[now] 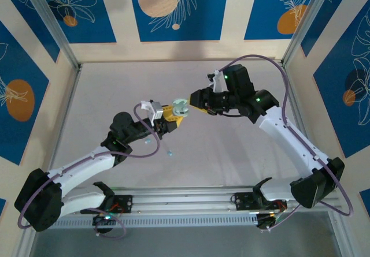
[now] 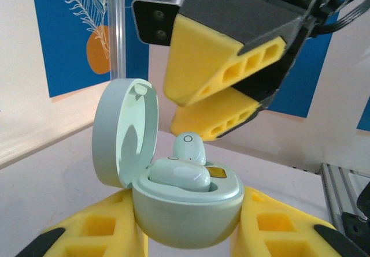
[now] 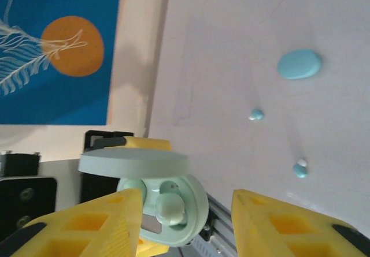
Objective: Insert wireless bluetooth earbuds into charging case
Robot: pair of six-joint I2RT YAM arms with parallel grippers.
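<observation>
- Top view: both arms meet over mid-table (image 1: 104, 89). The left gripper (image 1: 172, 114) holds the mint charging case (image 1: 180, 105) up off the surface, and the right gripper (image 1: 193, 103) is just beside it. The case's contents are too small to read from here.
- Top view: one pale blue earbud (image 1: 169, 153) lies on the table, nearer the grippers than the arm bases.
- Left wrist: the left gripper (image 2: 188, 228) is clamped on the case (image 2: 185, 216), one yellow finger on either side of the lower shell, with the lid (image 2: 124, 133) hinged open and standing up.
- Left wrist: two mint-white earbuds are in the case. The flat earbud (image 2: 179, 175) lies in its well, and the upright earbud (image 2: 189, 149) stands on end behind it.
- Left wrist: the right gripper (image 2: 176, 108) hangs just above and behind the case, jaws a little apart, touching nothing.
- Right wrist: the right gripper (image 3: 185, 222) has its jaws parted and nothing between them. The open case (image 3: 193, 202) lies beyond them with one mint earbud (image 3: 170, 208) visible.
- Right wrist: on the table beyond are a closed pale blue case (image 3: 299, 64) and two blue earbuds, the near blue earbud (image 3: 300, 169) and the far blue earbud (image 3: 256, 114), all well apart.
</observation>
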